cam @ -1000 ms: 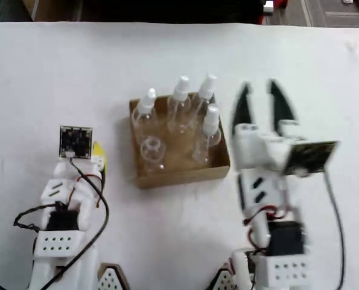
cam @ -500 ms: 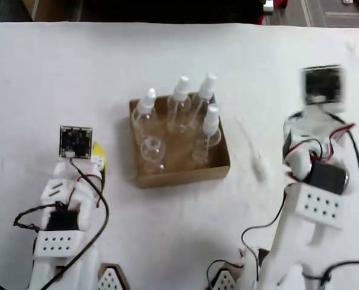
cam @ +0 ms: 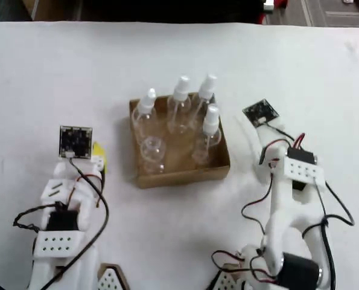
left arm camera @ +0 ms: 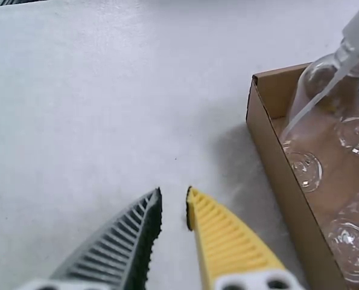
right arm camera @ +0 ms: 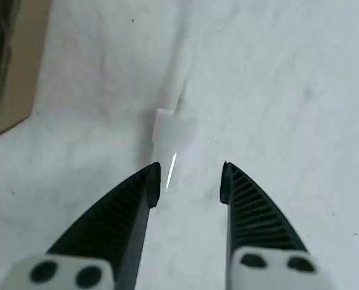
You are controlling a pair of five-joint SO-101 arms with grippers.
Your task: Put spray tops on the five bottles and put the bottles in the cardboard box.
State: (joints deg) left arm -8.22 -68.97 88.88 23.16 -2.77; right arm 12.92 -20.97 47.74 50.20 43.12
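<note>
Right end effector (right arm camera: 188,175) partly open over white plastic spray top (right arm camera: 173,130) on desk (right arm camera: 288,90). Straddle the cap — not the thin tube — before closing.

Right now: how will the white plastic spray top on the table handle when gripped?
The white plastic spray top looks small, so probably light. Its thin dip tube likely flexes. Lying on its side, it may roll between the right fingers.
</note>
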